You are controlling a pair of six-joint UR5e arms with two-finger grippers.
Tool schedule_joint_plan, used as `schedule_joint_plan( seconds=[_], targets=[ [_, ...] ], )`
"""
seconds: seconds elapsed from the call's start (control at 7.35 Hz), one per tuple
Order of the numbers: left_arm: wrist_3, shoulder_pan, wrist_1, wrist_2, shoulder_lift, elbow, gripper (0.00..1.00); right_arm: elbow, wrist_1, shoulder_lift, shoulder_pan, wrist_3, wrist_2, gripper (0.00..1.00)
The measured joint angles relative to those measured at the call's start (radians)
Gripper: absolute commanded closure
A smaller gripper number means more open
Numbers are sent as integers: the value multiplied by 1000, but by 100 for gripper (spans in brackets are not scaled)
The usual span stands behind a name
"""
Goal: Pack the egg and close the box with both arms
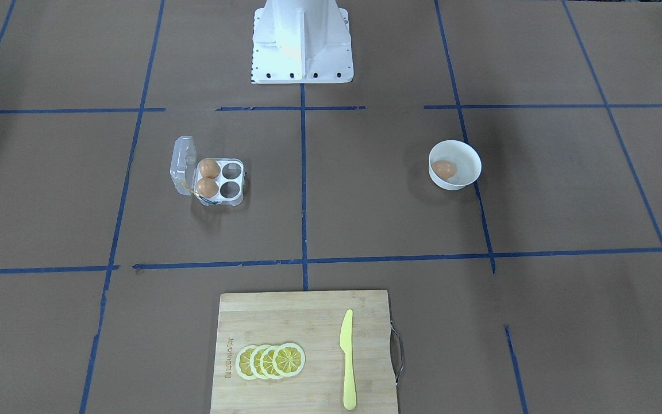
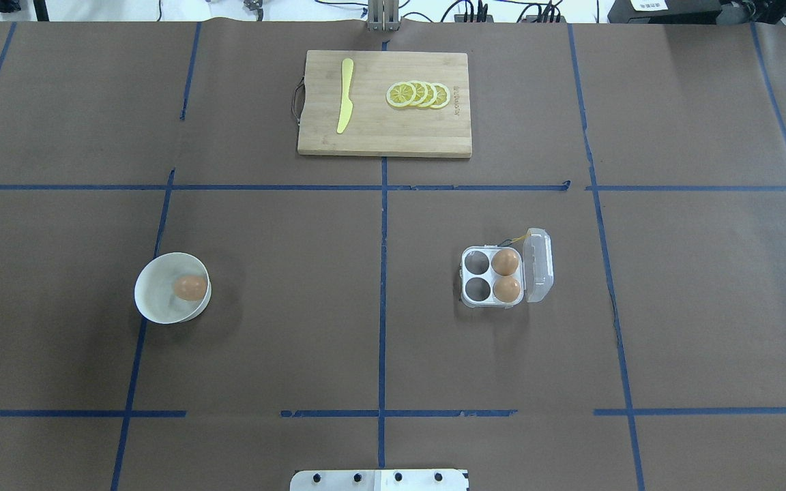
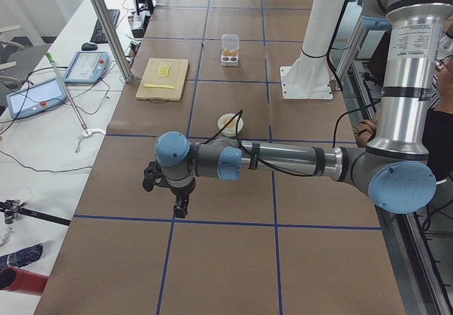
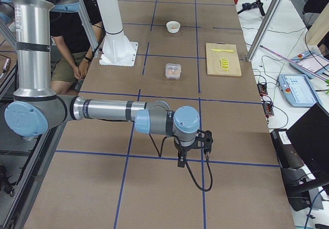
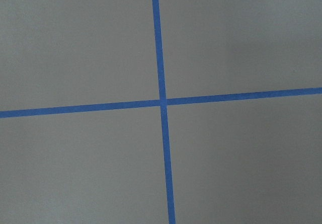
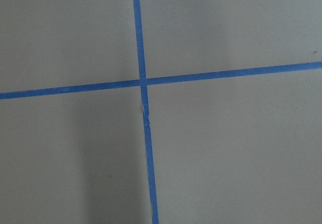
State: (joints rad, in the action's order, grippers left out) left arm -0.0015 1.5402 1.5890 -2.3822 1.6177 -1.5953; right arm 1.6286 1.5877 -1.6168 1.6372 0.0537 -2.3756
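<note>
One egg (image 1: pixel 443 169) (image 2: pixel 190 287) lies in a round white bowl (image 1: pixel 470 156) (image 2: pixel 154 300). The clear box (image 1: pixel 233 198) (image 2: pixel 476 304) stands open, its lid (image 1: pixel 183 164) (image 2: pixel 538 264) tilted up. Two eggs (image 1: pixel 209 168) (image 2: pixel 505 261) fill the cups beside the lid; the other two cups are empty. A yellow string (image 2: pixel 514 239) hangs at the hinge. My left gripper (image 3: pixel 181 207) and right gripper (image 4: pixel 181 159) hover over bare table far from both, seen only in the side views. I cannot tell whether they are open or shut. Both wrist views show only blue tape lines.
A wooden cutting board (image 2: pixel 379 136) (image 1: pixel 285 322) with several lemon slices (image 2: pixel 419 95) and a yellow knife (image 2: pixel 345 104) lies at the far middle. The white pedestal base (image 1: pixel 302 46) stands on the robot's side. A seated person (image 4: pixel 77 43) is beside the table.
</note>
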Motion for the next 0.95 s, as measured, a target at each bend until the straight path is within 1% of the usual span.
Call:
schedule_joint_plan(
  seconds=[0.27, 0.54, 0.68, 0.95],
  targets=[
    [-1, 0, 39, 0, 2, -14, 0, 3, -1, 1, 0, -1, -4, 0],
    [-35, -12, 108, 3, 8, -79, 0, 6, -2, 3, 0, -1, -10, 0],
    [-95, -47, 132, 7, 11, -131, 0, 7, -3, 7, -1, -3, -15, 0],
    [-351, -196, 154, 26, 14, -260, 1, 20, -6, 18, -2, -6, -22, 0]
  ],
)
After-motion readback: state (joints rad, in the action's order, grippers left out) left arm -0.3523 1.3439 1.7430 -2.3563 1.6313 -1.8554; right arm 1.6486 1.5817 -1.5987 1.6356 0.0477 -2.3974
